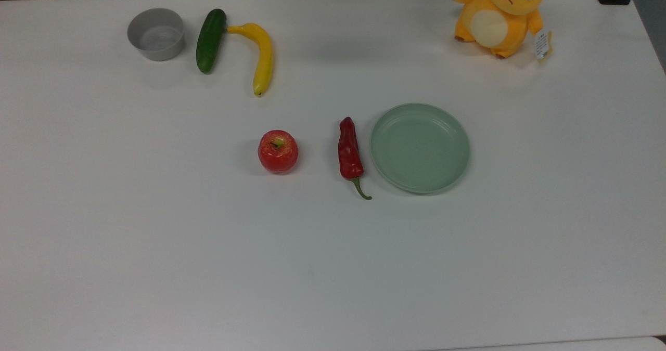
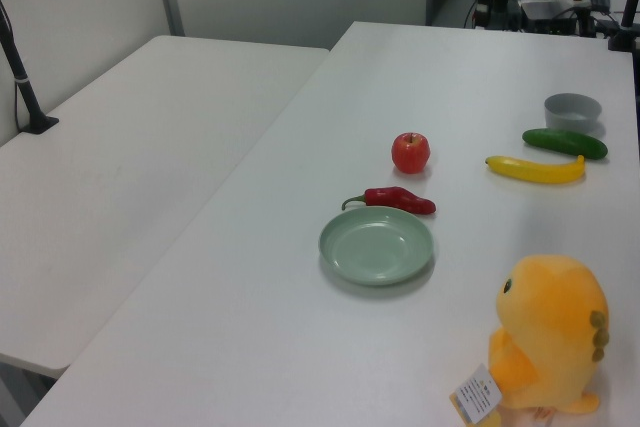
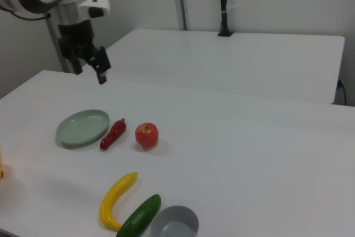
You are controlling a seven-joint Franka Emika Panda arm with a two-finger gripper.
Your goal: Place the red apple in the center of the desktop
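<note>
The red apple [image 1: 278, 151] sat alone near the middle of the counter [image 1: 156, 262], stem up. The claw [image 3: 89, 64] hung high, well apart from it, above the counter's edge beyond the plate [image 3: 82, 127], its fingers spread and holding nothing.

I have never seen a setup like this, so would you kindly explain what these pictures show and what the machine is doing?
These are three camera views of one white desktop: one from above, two from opposite sides. The machine is a robot arm; its grasping tool hangs open and empty in the right view, above the table. On the desktop lie a red apple near the middle, a red chili pepper, a pale green plate, a banana, a cucumber, a grey bowl and an orange plush toy. Nothing is held.
</note>
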